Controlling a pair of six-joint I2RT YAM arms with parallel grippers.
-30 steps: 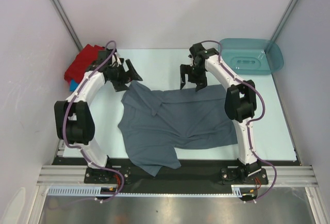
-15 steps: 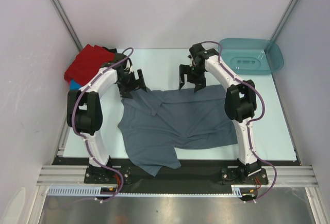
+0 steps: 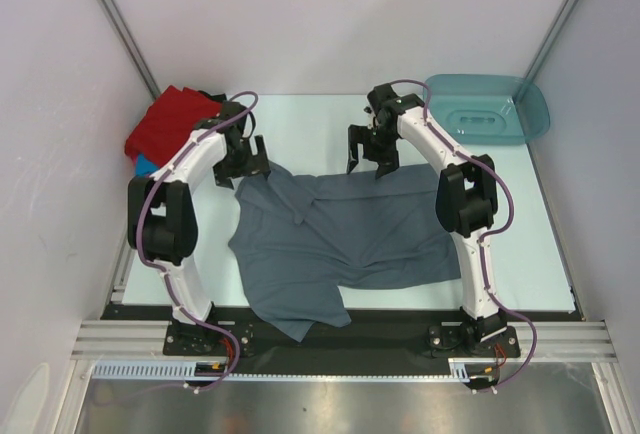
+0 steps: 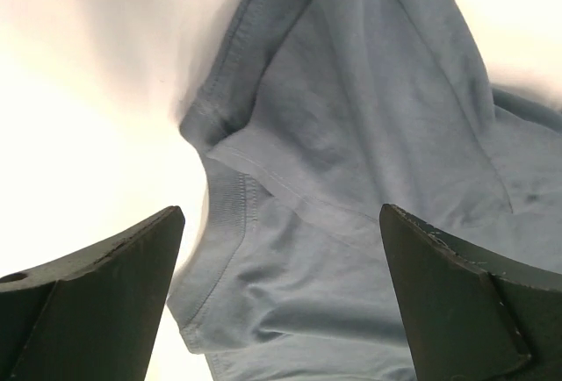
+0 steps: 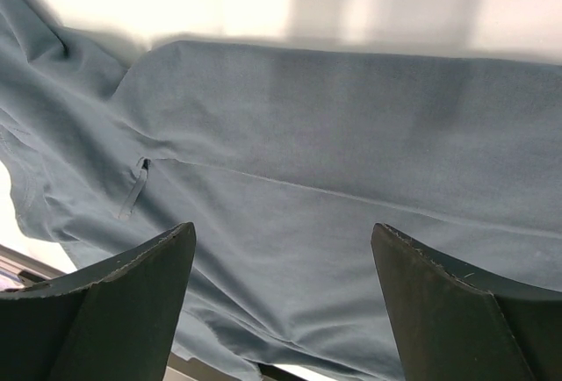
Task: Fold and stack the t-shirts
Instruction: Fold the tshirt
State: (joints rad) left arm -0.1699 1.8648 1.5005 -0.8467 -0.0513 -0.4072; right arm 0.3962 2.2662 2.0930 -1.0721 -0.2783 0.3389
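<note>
A slate grey-blue t-shirt (image 3: 340, 234) lies crumpled and partly folded in the middle of the table, a flap hanging near the front edge. My left gripper (image 3: 247, 167) is open and empty over its far left corner; the left wrist view shows a hemmed sleeve (image 4: 263, 249) between the jaws. My right gripper (image 3: 366, 165) is open and empty over the shirt's far edge; the right wrist view shows flat cloth (image 5: 299, 223) below. A red t-shirt (image 3: 165, 124) lies folded at the far left on a bright blue one (image 3: 143, 164). A bit of black cloth shows behind the red shirt.
A teal plastic tub (image 3: 490, 109) stands at the far right corner. Pale walls and metal posts close the table at the back and both sides. The black rail with the arm bases runs along the front edge.
My left gripper has turned and come down over the grey-blue shirt's far left corner. The right arm and the shirt have not moved.
</note>
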